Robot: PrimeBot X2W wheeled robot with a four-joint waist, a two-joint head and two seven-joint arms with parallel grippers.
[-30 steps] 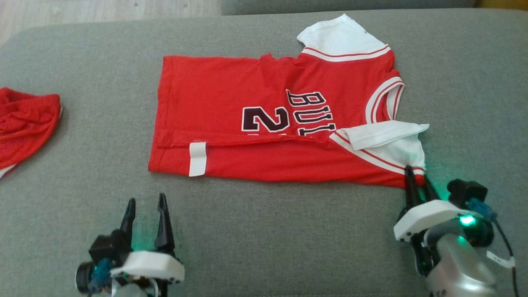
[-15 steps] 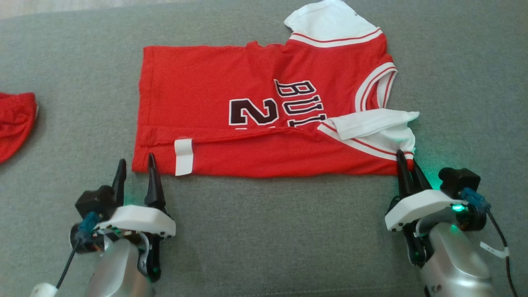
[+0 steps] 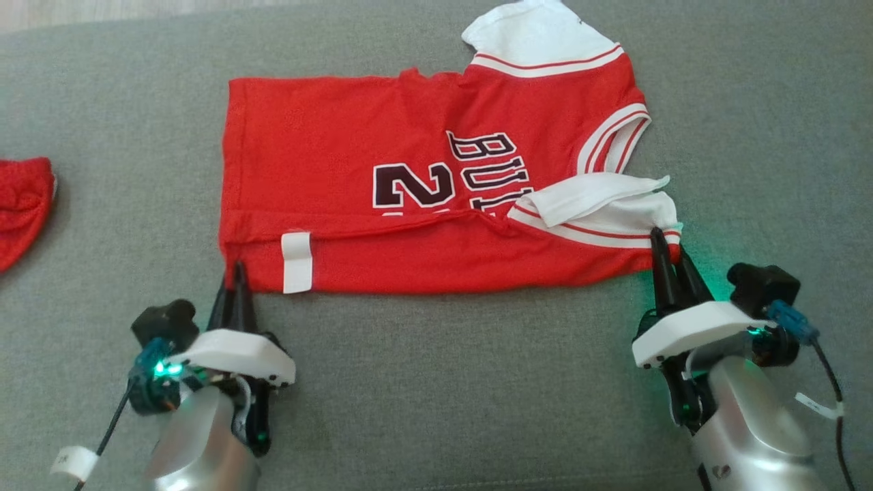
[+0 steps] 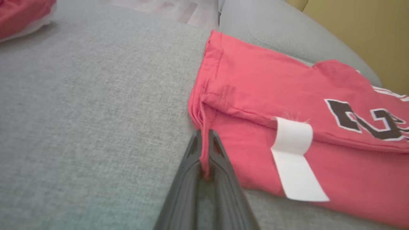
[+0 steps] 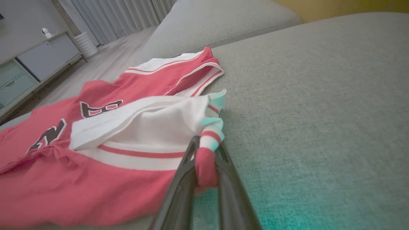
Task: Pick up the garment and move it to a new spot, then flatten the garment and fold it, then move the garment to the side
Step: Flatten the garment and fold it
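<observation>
Red jersey [image 3: 409,204] lies flat in middle of grey cushion [image 3: 477,382], near long edge folded over. Left gripper [image 3: 235,274] clamped on near hem corner. Right gripper [image 3: 665,247] clamped on near sleeve corner, fabric bunched between fingers.

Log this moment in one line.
left gripper: shut on jersey hem | right gripper: shut on its shoulder | surface: couch

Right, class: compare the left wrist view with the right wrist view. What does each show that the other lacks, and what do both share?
Left wrist view: the left gripper shut on the jersey's hem corner, a white tag, another red garment. Right wrist view: the right gripper shut on the striped sleeve corner, a cabinet. Shared: the jersey, its black number, the grey cushion.
</observation>
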